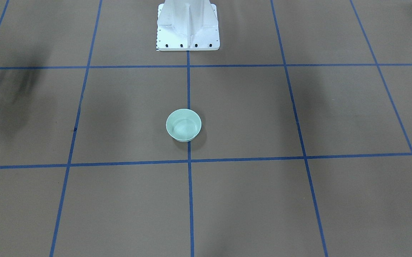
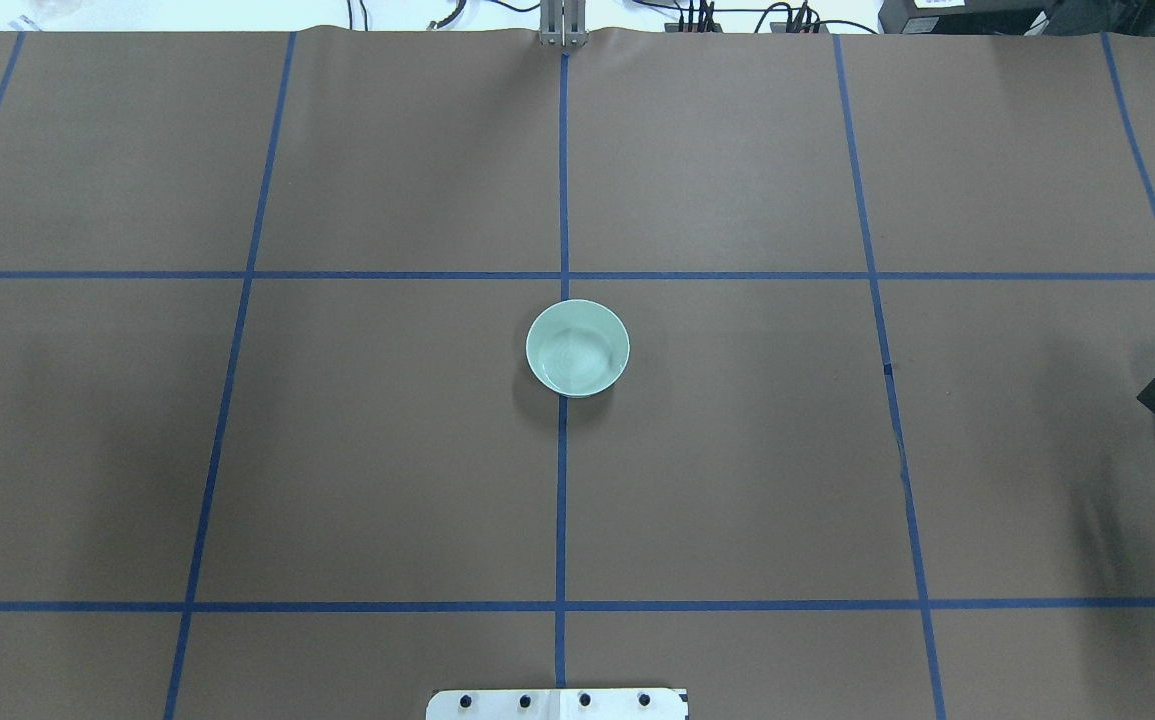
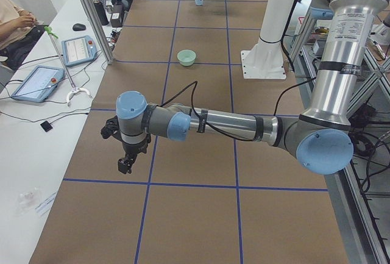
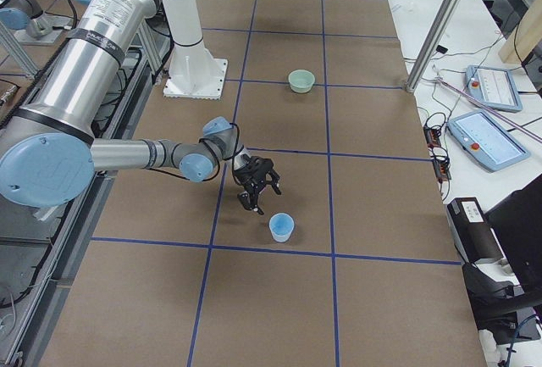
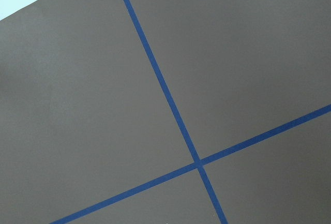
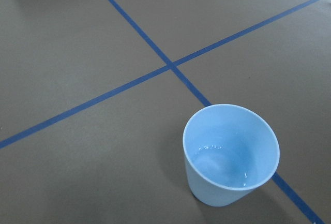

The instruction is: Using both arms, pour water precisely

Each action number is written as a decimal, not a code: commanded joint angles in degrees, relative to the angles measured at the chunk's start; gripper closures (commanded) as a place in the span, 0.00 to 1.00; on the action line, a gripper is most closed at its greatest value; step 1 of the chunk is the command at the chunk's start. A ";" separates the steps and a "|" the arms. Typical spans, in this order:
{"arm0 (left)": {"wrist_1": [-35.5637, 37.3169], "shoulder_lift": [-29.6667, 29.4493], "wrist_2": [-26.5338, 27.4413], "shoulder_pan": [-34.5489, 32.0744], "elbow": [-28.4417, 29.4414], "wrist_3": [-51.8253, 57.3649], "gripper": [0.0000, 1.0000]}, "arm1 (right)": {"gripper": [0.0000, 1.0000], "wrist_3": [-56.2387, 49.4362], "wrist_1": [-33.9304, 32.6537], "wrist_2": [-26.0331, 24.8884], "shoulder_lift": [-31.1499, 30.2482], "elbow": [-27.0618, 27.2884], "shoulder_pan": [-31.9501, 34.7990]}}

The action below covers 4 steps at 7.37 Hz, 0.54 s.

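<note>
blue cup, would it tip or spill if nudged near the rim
The blue cup narrows toward its base, so a high nudge could tip it. It looks thin-walled, probably light. The water is shallow, so spilling seems unlikely while upright.

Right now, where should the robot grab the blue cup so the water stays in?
Grip the blue cup across its side wall, a little below the rim, coming in level from the side where the right gripper is. The cup stands upright with an open top and water in the bottom. It narrows downward, so a high side hold probably keeps it steady.
</note>
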 commanded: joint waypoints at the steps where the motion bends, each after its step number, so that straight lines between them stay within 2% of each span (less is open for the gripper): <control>1: 0.00 0.00 0.00 -0.08 0.00 0.00 0.00 | 0.03 7.98 -5.07 -6.35 0.86 -2.12 -3.49; 4: 0.08 0.08 0.00 -0.08 0.00 0.00 0.00 | 0.01 8.98 -8.70 -10.31 4.36 -5.00 -4.12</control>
